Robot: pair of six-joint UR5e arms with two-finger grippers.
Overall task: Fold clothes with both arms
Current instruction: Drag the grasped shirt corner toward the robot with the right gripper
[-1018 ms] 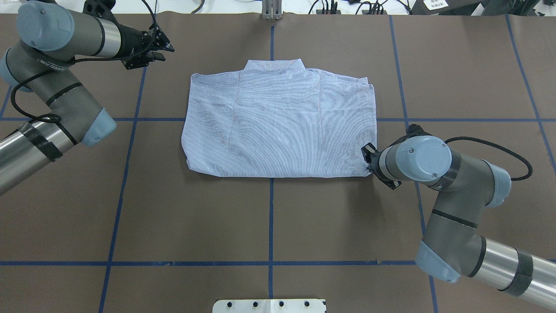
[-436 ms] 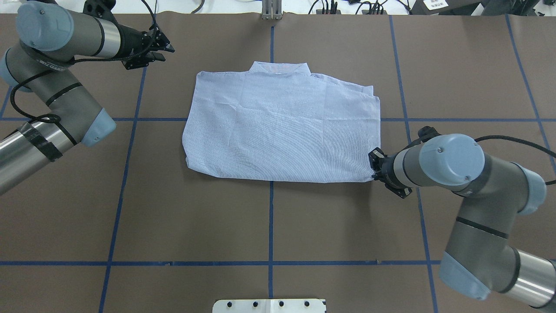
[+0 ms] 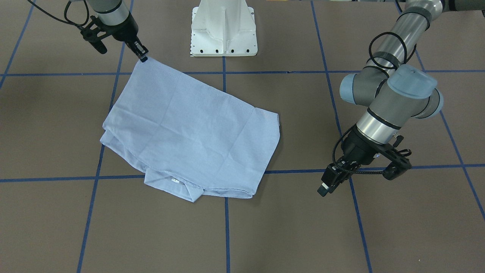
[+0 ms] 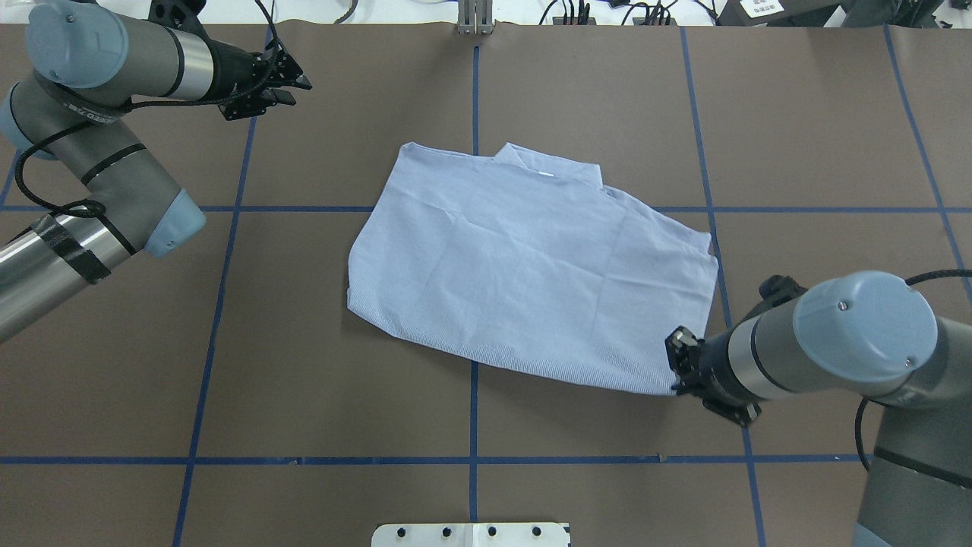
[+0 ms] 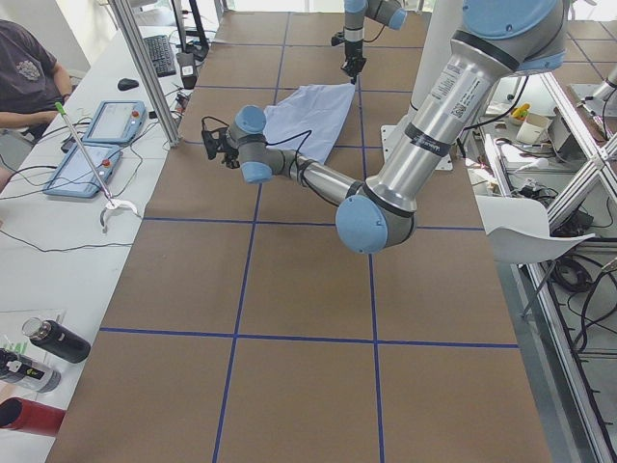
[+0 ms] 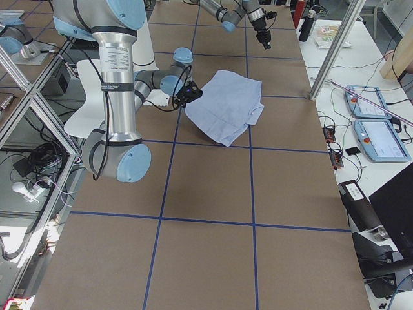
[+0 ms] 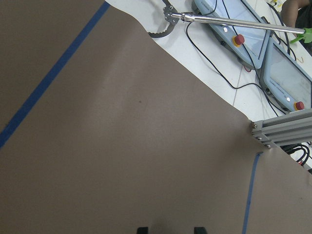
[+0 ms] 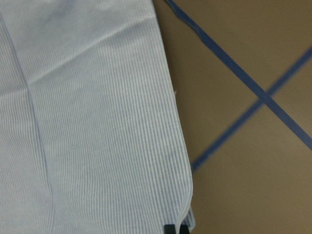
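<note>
The striped shirt point(image 4: 531, 266) is lying partly folded and skewed across the middle of the tabletop point(image 4: 304, 380), with its collar point(image 4: 547, 167) on the far side. The right end effector point(image 3: 143, 57) is pinching the near right corner, fingers closed on the fabric's edge. The left end effector point(image 4: 295, 85) is hovering over bare tabletop at the far left, fingers partly open and carrying nothing. This cloth looks light, thin and limp. A single pinched corner will likely only drag and twist it, so I'd put the second hold on the near left corner.
</note>
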